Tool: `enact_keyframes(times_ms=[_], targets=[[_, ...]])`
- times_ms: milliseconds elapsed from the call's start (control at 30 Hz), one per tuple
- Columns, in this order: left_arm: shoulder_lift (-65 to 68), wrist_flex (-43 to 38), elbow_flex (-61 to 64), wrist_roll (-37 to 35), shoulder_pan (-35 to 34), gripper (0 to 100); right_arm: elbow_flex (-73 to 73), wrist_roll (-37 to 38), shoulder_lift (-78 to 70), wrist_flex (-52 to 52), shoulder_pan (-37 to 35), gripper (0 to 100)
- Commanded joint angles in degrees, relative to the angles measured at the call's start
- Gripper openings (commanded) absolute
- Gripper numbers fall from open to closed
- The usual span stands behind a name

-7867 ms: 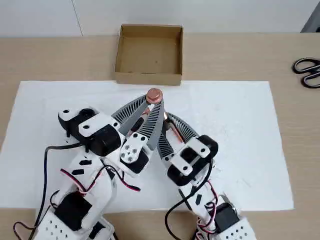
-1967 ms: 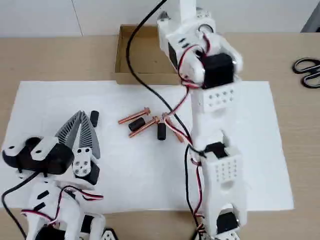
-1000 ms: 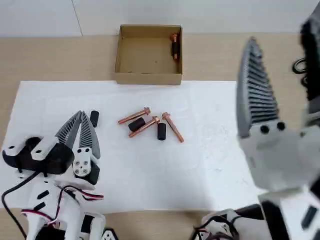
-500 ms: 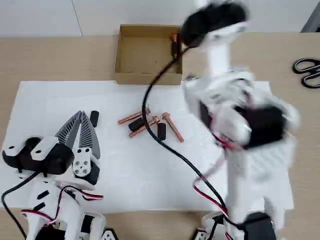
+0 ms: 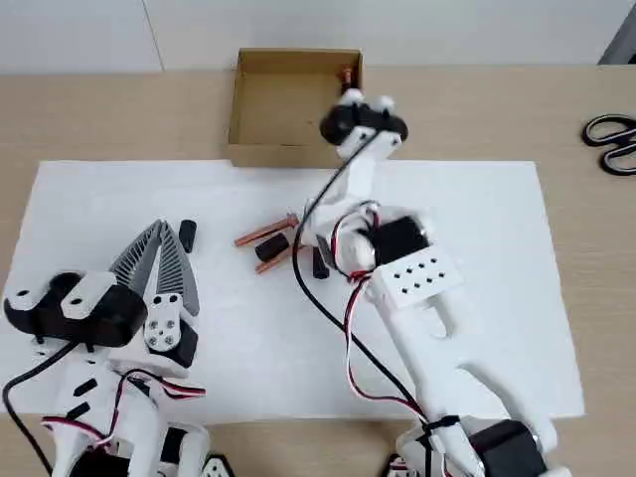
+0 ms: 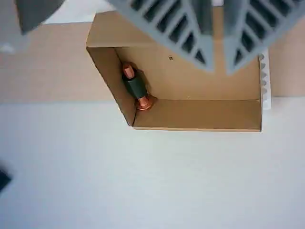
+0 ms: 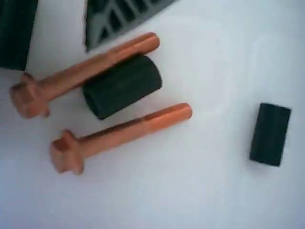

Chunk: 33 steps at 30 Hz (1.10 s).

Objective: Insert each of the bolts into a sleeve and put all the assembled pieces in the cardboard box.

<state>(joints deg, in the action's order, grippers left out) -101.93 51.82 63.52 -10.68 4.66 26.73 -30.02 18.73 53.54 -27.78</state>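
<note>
Presently, by item.

- Cardboard box point(image 5: 293, 155): beyond the far edge of the paper sheet point(image 5: 477, 248). One assembled piece point(image 6: 135, 88) inside, lying along a side wall.
- Two of the three loose bolts: flat on the sheet, directly beneath the right gripper point(image 7: 124, 16). Long axes near parallel, heads on the same side.
- Sleeve point(image 7: 121, 86): lying between those bolts, touching the first, its bore alongside the shanks rather than in line with either.
- Lone sleeve point(image 7: 269, 133): well apart, past the bolts' plain ends.
- Dark block point(image 7: 16, 33) at the wrist view's margin: probably another sleeve.
- Right gripper: nearer by far to bolts and sleeve. Open.
- Left gripper point(image 5: 163, 227): closed on nothing, parked beside the lone sleeve, pointed toward the box.
- Next pick, by judgement: one for the right arm, closing across a shank, not along it.
</note>
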Motion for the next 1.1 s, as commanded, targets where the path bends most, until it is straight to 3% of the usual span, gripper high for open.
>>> enact_keyframes(times_ms=[0,300,900,1067], targets=[[-0.26,-1.05,0.04,0.00,-0.26,1,3.69,-3.08,1.01,-5.85,-1.45,23.0],[-0.26,-0.97,0.04,-0.09,-0.26,1,4.31,-7.56,-2.86,-5.76,-4.79,23.0],[-0.26,-0.97,0.04,-0.09,-0.26,1,-2.55,-7.21,-20.00,-4.70,-4.44,22.8],[-0.26,-0.97,0.04,-0.09,-0.26,1,-5.45,-7.21,-24.48,-4.70,-4.44,9.9]])
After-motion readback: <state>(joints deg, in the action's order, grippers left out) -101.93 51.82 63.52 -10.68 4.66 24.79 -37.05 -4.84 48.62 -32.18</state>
